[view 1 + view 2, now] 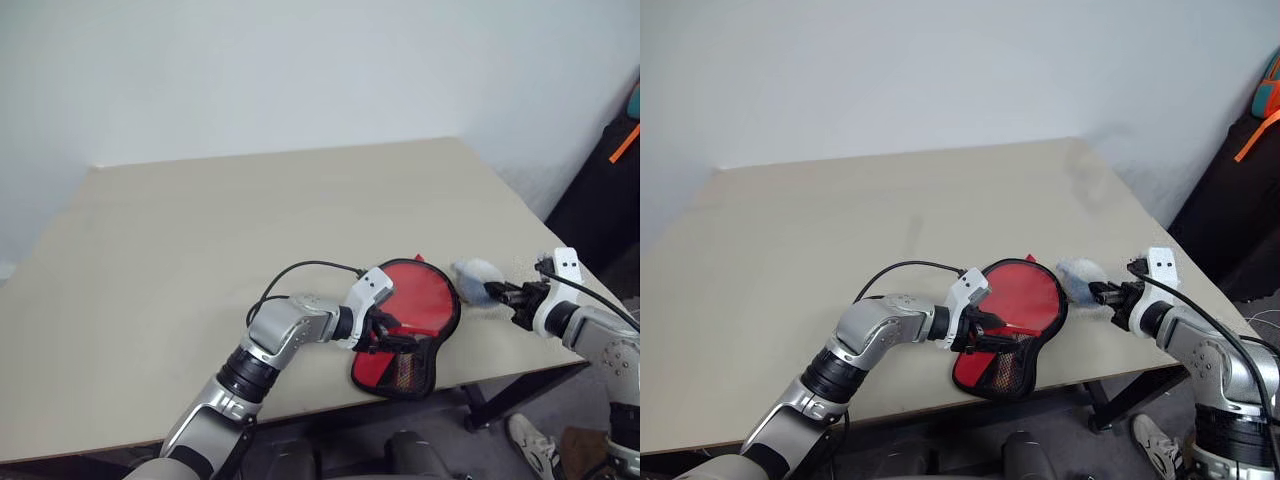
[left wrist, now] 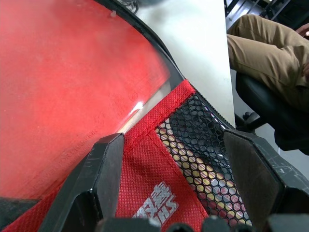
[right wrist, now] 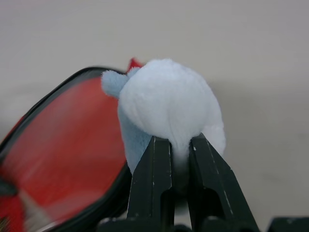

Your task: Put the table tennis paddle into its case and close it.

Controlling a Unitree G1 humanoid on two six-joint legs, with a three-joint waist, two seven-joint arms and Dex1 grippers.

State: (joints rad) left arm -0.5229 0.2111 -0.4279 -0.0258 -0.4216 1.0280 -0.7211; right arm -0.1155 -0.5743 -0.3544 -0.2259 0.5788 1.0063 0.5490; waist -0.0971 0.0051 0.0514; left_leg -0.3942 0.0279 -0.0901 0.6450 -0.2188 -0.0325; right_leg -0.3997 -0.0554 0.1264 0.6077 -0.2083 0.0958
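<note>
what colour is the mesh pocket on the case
Black mesh pocket over red case fabric; clearest in the left wrist view.

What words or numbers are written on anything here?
White printed characters on the red mesh of the case: cut off at the picture's edge, unreadable.
Faint print on the case's smooth red face: too faint to read.
No other text can be seen.

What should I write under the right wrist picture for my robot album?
Right gripper pinching a fluffy white-and-blue lump beside the red case.
</note>
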